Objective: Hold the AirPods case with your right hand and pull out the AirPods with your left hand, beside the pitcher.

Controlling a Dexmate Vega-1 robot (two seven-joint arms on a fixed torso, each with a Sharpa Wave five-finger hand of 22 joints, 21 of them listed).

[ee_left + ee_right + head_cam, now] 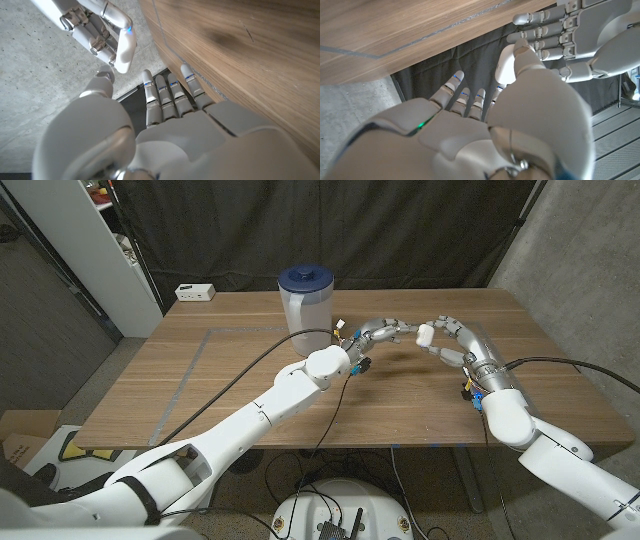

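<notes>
Case [425,334] is sitting pinched in your right hand [455,340] above the bench [200,370]; your left hand [385,332], fingers spread and empty, is reaching in, AirPods not yet pulled.

Both arms reach in over the wooden table [200,390] and meet above its middle. The right hand [452,340] is raised off the surface, wrist bent, pinching the white AirPods case [425,335] between thumb and fingers – the case shows in the left wrist view too. The left hand [378,333] is stretched toward it, fingers extended and apart, tips just beside the case – holding nothing
</notes>
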